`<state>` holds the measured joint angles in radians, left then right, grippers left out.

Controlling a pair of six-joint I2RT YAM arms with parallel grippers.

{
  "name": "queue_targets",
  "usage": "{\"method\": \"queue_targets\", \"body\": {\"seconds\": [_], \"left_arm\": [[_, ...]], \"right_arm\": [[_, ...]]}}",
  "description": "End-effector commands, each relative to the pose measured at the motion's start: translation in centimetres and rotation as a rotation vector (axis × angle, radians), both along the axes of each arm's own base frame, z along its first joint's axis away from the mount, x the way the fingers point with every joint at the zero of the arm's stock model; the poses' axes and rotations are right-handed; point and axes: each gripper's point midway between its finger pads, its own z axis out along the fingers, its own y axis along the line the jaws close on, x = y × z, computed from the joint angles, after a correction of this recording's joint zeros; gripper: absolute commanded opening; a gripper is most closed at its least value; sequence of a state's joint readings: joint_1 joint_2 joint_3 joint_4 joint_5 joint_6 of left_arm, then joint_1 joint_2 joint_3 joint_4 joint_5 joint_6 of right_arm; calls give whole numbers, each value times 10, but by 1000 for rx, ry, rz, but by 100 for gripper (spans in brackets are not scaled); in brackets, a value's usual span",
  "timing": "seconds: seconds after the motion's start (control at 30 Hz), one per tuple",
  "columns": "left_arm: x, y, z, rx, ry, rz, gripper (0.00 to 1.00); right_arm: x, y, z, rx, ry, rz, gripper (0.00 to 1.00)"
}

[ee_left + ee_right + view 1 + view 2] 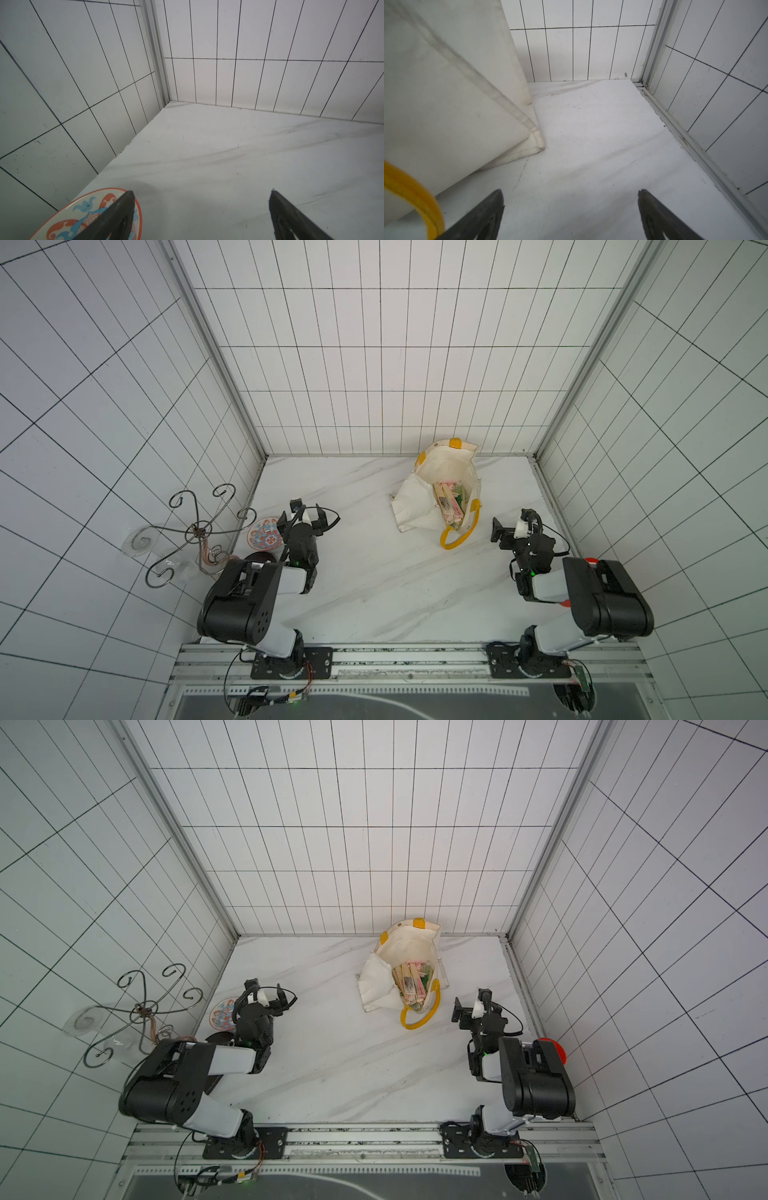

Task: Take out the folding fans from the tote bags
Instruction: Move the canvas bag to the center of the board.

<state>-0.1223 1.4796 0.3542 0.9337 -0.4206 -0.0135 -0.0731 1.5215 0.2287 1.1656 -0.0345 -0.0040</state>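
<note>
The tote bag point(409, 506) stands slumped and open-mouthed near the far edge of the table point(374, 593), a little right of the middle. The folding fans point(449, 504) are bundled inside, and none lies on the table, so the first extraction looks not yet begun. The right gripper point(512, 522), jaws spread and empty, hovers just beside the bag's yellow handle point(457, 537). The left gripper point(302, 515), equally spread and empty, moves by the left edge just right of a patterned plate point(83, 214). Next, the left gripper likely needs to move to the bag.
</note>
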Motion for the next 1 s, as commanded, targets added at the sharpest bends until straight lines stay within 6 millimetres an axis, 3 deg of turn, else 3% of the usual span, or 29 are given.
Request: {"method": "queue_targets", "body": {"seconds": [0.0,0.1,0.23,0.37,0.53,0.73,0.97], "left_arm": [[1,-1,18,-12,-3,-11,97],[-3,0,46,-49,-81,-9,97],[6,-19,85,-144,-121,-105,97],[22,-53,124,-251,-123,-274,97],[41,-108,163,-390,-93,-482,97],[62,-182,184,-397,31,-646,97],[86,-240,170,-371,237,-711,97]], "right_arm": [[20,-9,38,3,-62,-47,100],[14,-22,51,19,-81,-128,100],[3,-34,78,100,-125,-220,100],[-5,-41,100,178,-122,-280,100],[-12,-46,114,272,-73,-336,100],[-9,-37,124,317,27,-305,100],[-7,-31,125,354,139,-299,100]]}}
